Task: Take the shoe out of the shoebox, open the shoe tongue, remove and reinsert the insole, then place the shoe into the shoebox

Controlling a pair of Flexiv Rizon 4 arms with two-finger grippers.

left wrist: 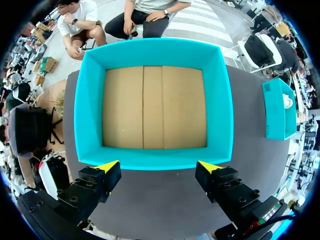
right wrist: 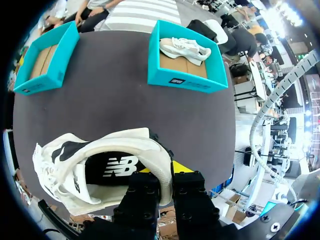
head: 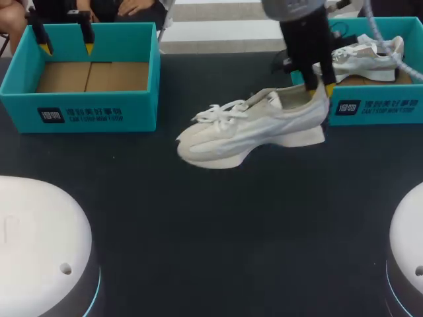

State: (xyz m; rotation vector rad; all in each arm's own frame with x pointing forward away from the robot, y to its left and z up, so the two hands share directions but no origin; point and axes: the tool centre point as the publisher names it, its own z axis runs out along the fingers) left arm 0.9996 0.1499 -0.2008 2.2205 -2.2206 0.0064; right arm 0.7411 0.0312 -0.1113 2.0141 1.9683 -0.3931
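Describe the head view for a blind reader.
The right tool grips a white shoe by its heel, between two teal shoeboxes on a dark table. The left shoebox is empty, with the left tool near it; the right shoebox holds a second shoe.

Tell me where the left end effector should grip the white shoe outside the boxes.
Probably across the forefoot of the white shoe, from above, coming in from the left: the toe points that way, and the right end effector pinches the heel collar, leaving the front free.
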